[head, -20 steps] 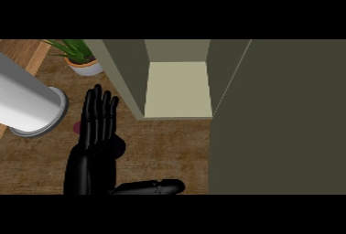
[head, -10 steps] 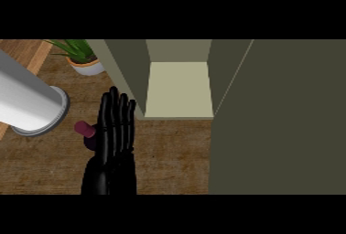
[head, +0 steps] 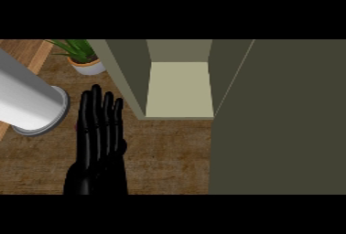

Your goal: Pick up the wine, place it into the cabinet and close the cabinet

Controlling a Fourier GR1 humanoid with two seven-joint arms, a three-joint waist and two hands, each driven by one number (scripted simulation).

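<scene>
**Wine hidden behind a flat hand beside the open cabinet**

The wine [head: 75,126] shows only as a tiny dark red sliver at the 9 o'clock edge of the fingers [head: 99,114], touching or just behind them; the rest of it is covered, so its pose cannot be told. It sits on the wooden worktop [head: 169,155], beneath the hand.

One black hand [head: 98,155] rises from the lower edge of the view, left of centre. Which of the robot's hands it is cannot be told from this view. Its fingers are straight, pressed close together side by side, and point toward 12 o'clock. They are not curled round anything. The palm and wrist run straight down toward 6 o'clock.

At 2 o'clock from the fingertips stands the cabinet [head: 132,73], olive green, its inside open to view with a pale shelf floor [head: 179,89]. The cabinet door [head: 283,119] fills the right side of the view, swung open, its edge running from 12 o'clock down to 6 o'clock.

At 9 o'clock from the hand lies the white cylinder [head: 24,103] with a grey rim, just beside the fingers. At 11 o'clock, near the cabinet's left wall, stands a potted plant [head: 82,57] with green leaves in a white pot.
</scene>
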